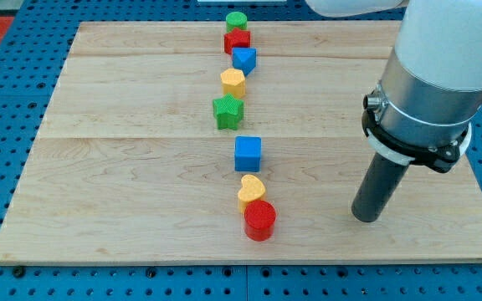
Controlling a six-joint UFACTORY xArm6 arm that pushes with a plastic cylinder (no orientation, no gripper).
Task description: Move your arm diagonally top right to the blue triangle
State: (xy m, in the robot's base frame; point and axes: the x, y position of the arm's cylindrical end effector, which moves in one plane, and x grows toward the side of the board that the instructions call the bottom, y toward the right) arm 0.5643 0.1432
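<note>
Dark and bare, my tip [366, 219] rests on the wooden board [124, 167] at the view's lower right, touching no block and pushing nothing, well apart from the line of blocks down the middle. Nearest to it are the red cylinder [259, 221], the yellow heart [251, 191] and the blue cube [248, 154]; further up come the green star [228, 111] and a second yellow block [233, 82]. The blue triangle [243, 59] sits near the view's top, just below the red block [237, 40] and green cylinder [237, 20]. I judge the approach hardly begun: the next move calls for a long travel up and leftward to the spot just above and right of the triangle, staying clear of the column.
</note>
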